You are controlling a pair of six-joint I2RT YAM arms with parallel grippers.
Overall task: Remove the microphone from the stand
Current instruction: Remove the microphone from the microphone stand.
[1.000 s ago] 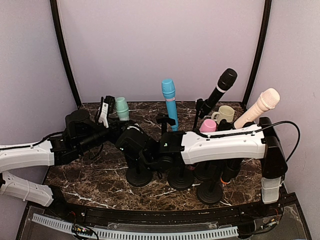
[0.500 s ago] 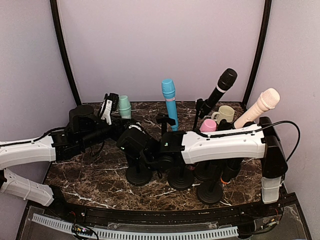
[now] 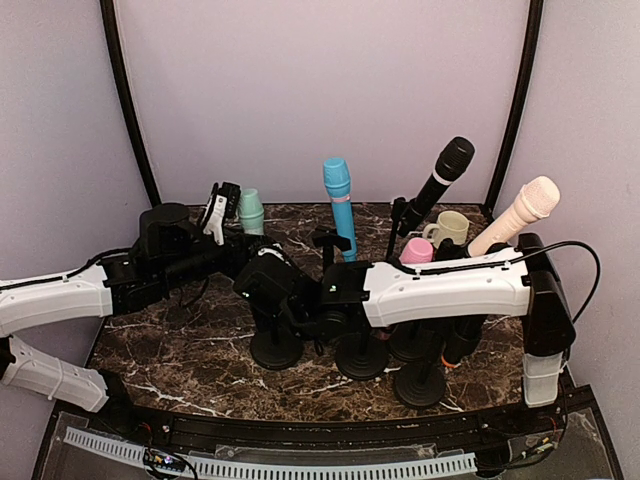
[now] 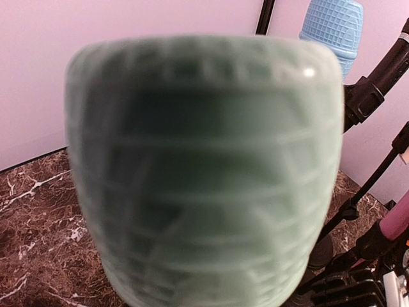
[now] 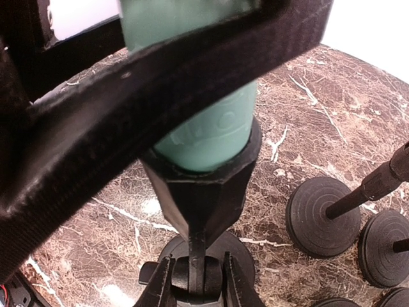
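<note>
The green microphone (image 3: 250, 211) leans back-left in the black clip (image 5: 203, 185) of its stand, whose round base (image 3: 276, 351) sits on the marble table. My left gripper (image 3: 219, 214) is shut on the microphone just below its head. The head (image 4: 204, 173) fills the left wrist view and hides my fingers. A black left finger (image 5: 160, 96) crosses the green body (image 5: 208, 131) in the right wrist view. My right gripper (image 5: 195, 283) is shut on the stand's swivel joint under the clip, and it also shows in the top view (image 3: 272, 300).
A blue microphone (image 3: 338, 195), a black one (image 3: 440, 180), a cream one (image 3: 522, 213) and a pink one (image 3: 415, 250) stand on stands to the right. A cream mug (image 3: 452, 227) is at the back right. More round bases (image 3: 362, 357) crowd the front.
My left arm has moved a little to the right and back, and the green microphone's head has tipped up and rightward with it. The right arm holds still on the stand.
</note>
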